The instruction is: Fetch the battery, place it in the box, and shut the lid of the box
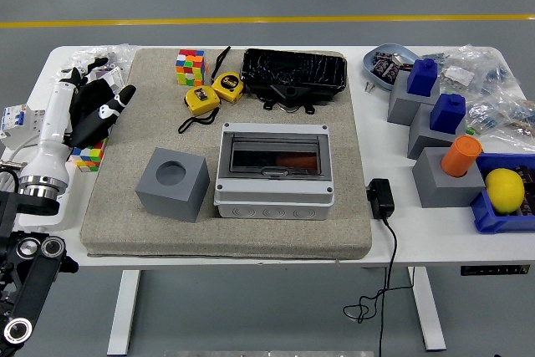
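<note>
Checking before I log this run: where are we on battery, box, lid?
Looks nearly finished. The grey junction box sits on the mat with its transparent lid down, and an orange-red shape, possibly the battery, shows through it. Nothing is in hand: the left hand is open over the table's left edge, holding nothing. Whether the lid is latched can't be seen.

A white cylindrical forearm [52, 135] was seen, ended by a silver ribbed collar and joined to black links bearing round silver fittings (bolts, seemingly). The left hand [94, 106] was black with white fingertip patches.
</note>
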